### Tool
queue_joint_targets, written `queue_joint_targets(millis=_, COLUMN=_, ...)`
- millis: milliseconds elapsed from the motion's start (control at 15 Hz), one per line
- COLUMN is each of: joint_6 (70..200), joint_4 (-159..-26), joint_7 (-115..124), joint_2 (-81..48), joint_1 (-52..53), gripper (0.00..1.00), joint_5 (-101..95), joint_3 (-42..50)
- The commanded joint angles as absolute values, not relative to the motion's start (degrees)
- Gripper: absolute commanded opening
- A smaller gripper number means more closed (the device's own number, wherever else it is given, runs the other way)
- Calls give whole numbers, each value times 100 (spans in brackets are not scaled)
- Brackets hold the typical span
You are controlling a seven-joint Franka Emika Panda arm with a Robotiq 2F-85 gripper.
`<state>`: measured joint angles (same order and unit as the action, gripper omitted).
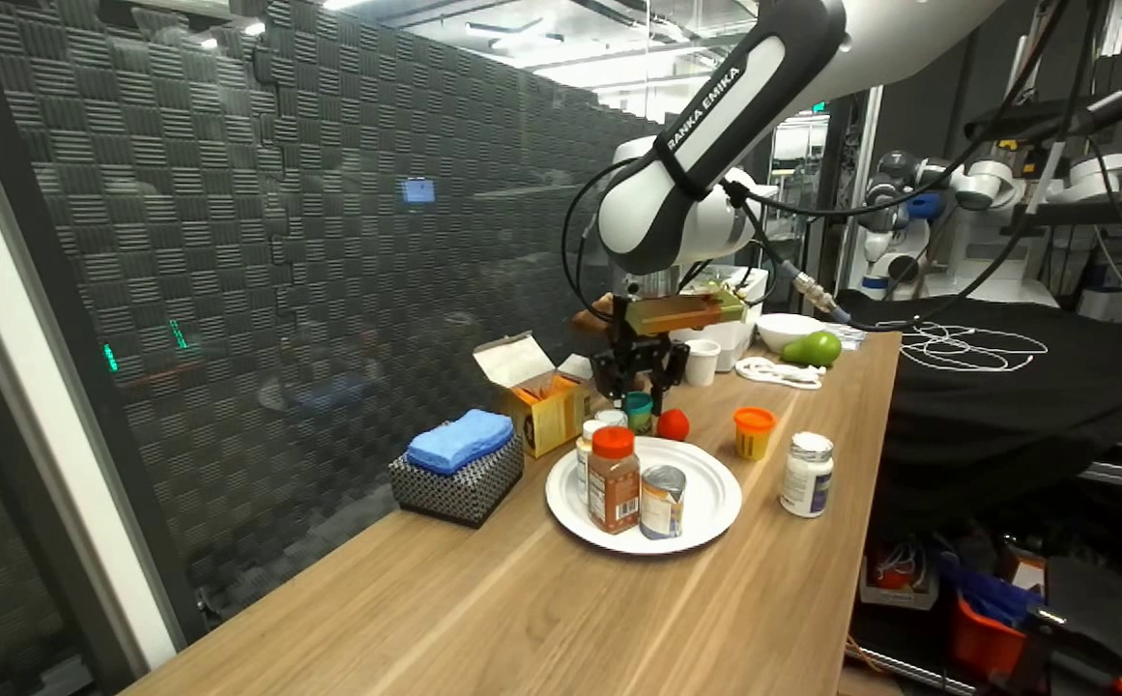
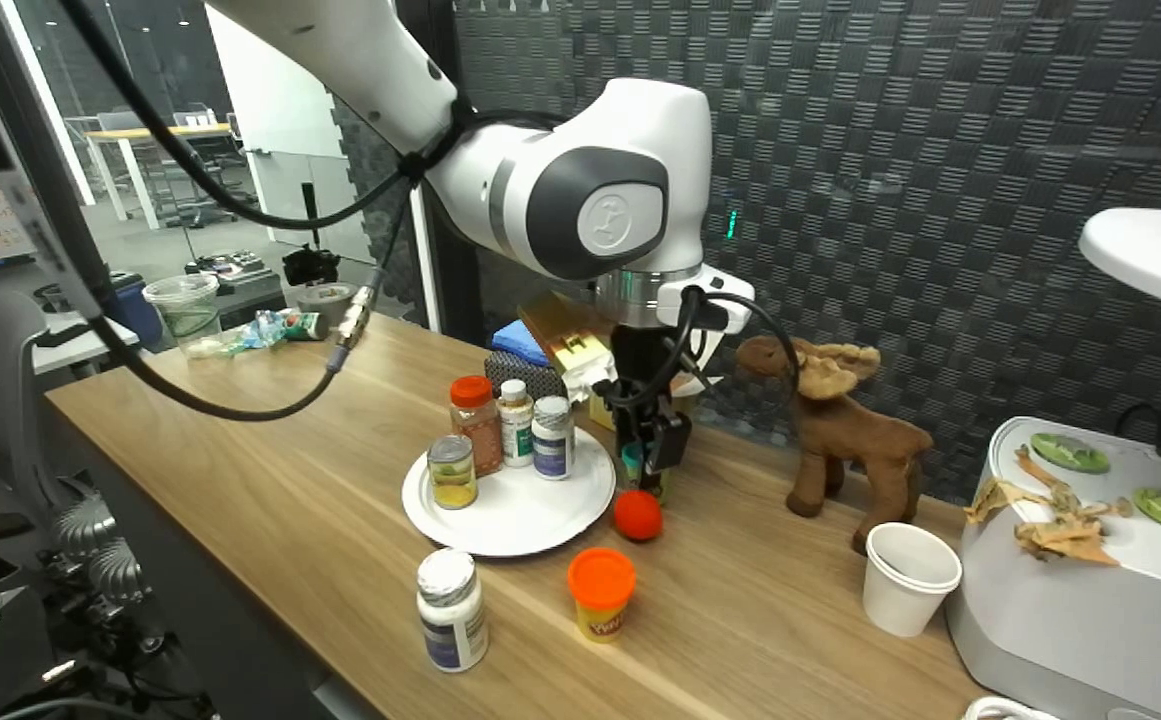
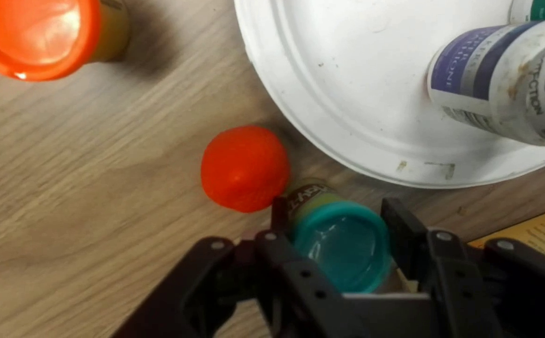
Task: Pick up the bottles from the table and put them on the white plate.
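Note:
On the round white plate [image 2: 520, 515] stand an amber bottle with a red cap [image 2: 478, 435], two whitish bottles, one narrower [image 2: 517, 425] and one with a blue label [image 2: 552, 445], and a small metal-topped container [image 2: 452, 475]. One more white bottle [image 1: 807, 476] is upright on the wooden table [image 1: 522, 609], apart from the plate. My gripper [image 3: 335, 211] points down beside the plate, its fingers on both sides of a teal-lidded tub [image 3: 342, 249] and seemingly touching it. The tub rests on or just above the table; which, I cannot tell.
A red-orange lump [image 3: 245, 169] sits right by the gripper's finger, and an orange-lidded tub [image 2: 601, 590] lies farther out. Behind are an open yellow carton [image 1: 546, 416], a patterned box with blue cloth [image 1: 461, 474], a plush moose [image 2: 855, 440] and paper cups [image 2: 908, 580].

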<state>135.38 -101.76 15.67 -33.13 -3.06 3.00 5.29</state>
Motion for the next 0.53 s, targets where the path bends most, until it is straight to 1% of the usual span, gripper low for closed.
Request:
queue_joint_targets(millis=0, joint_6=13532, joint_4=-10100, joint_7=1748, joint_2=-3271, joint_1=-189, gripper=27, joint_5=202, joint_3=672)
queue_joint_targets(millis=467, joint_6=13576, joint_4=-10771, joint_7=2728, joint_2=-2312, joint_1=-86, gripper=27, joint_5=511, joint_3=683)
